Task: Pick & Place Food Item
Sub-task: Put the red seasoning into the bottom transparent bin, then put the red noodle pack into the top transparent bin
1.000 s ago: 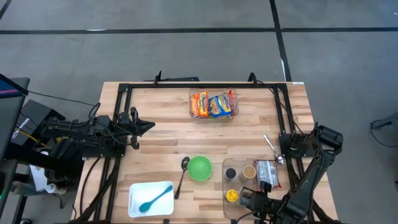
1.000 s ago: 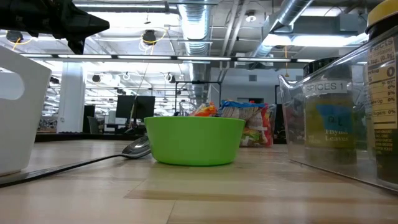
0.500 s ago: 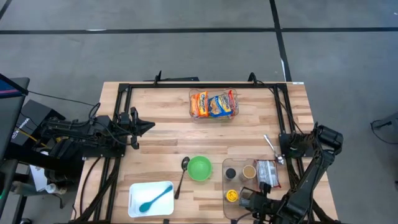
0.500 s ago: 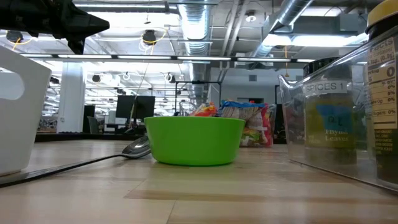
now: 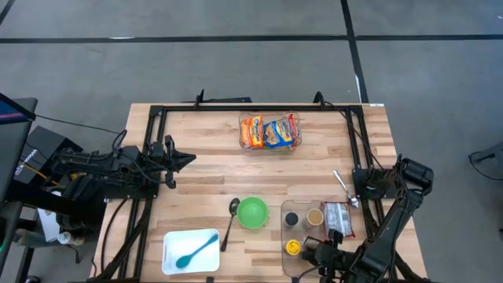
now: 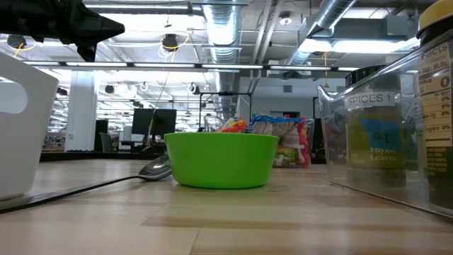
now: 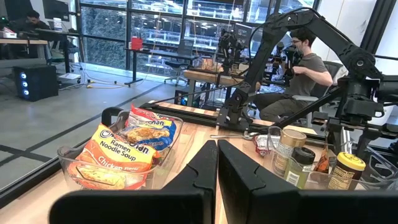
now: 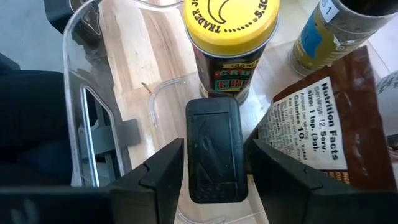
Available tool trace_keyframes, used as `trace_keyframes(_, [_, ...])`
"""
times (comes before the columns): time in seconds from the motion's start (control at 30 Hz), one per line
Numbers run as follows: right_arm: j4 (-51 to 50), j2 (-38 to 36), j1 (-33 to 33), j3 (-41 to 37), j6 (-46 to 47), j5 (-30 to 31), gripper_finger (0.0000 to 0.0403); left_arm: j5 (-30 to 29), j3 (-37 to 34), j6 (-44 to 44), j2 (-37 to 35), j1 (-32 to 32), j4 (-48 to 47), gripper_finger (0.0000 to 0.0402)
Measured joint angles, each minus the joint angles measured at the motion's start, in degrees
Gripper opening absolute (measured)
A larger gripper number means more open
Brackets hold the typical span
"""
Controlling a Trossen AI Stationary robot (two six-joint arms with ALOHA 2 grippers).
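At the near edge of the table the right gripper [image 5: 318, 255] hangs over the clear spice bin [image 5: 284, 236]; its fingers [image 8: 158, 171] stand parted, grasping nothing, just short of a yellow-lidded jar [image 8: 231, 37] that stands upright in the bin. Beside that jar lie a brown packet [image 8: 314, 134] printed with nutrition facts and another jar [image 8: 323, 34] with a pale label, so the bin is crowded close around the fingers. To the left, also on the near side, a white tray [image 5: 169, 253] holds a teal spoon [image 5: 196, 250]. Just beyond it a metal spoon [image 5: 230, 220] lies beside a green bowl [image 5: 252, 212], which stands just left of the spice bin. Farther back at the table's left edge the left gripper [image 5: 185, 159] hovers above the wood, its fingers [image 7: 199, 171] pressed together on nothing. At the far side, well apart from both arms, a clear container [image 5: 245, 145] holds the ramen packets [image 5: 270, 132], lying side by side. In the left wrist view a person [image 7: 303, 62] sits in the room behind the table.
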Motion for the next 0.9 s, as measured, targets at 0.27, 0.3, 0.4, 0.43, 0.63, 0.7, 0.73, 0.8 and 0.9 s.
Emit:
trace_keyframes(0.27, [-0.9,0.0,0.0,0.0,-0.2,0.0,0.0175,0.0,0.0,0.0,0.0,0.0,0.0,0.0008])
trace_keyframes(0.3, [-0.9,-0.1,0.0,0.1,-0.3,0.0,0.0174,0.0,0.0,0.0,0.0,0.0,0.0,0.0008])
trace_keyframes(0.4, [-1.0,-0.6,0.0,0.4,-0.4,0.0,0.0172,0.0,0.0,0.0,0.0,0.0,0.0,0.0008])
trace_keyframes(0.43, [-1.3,-0.8,0.0,0.8,-0.6,0.1,0.0172,0.0,0.0,0.0,0.0,0.0,0.0,0.0008])
trace_keyframes(0.63, [-4.0,-1.0,0.0,4.3,-3.9,0.2,0.0170,0.0,0.0,0.0,0.0,0.0,0.0,0.0008])
trace_keyframes(0.7, [-5.5,-1.0,0.0,5.6,-4.2,0.3,0.0170,0.0,0.0,0.0,0.0,0.0,0.0,0.0008])
trace_keyframes(0.73, [-6.5,-1.0,0.0,6.4,-4.2,0.6,0.0170,0.0,0.0,0.0,0.0,0.0,0.0,0.0008])
trace_keyframes(0.8, [-8.0,-1.0,0.0,7.9,-4.9,1.9,0.0170,0.0,0.0,0.0,0.0,0.0,0.0,0.0008])
trace_keyframes(0.9, [-10.1,-1.0,-0.2,10.2,-8.3,4.3,0.0169,0.0,0.0,0.0,0.0,0.0,0.0,0.0008])
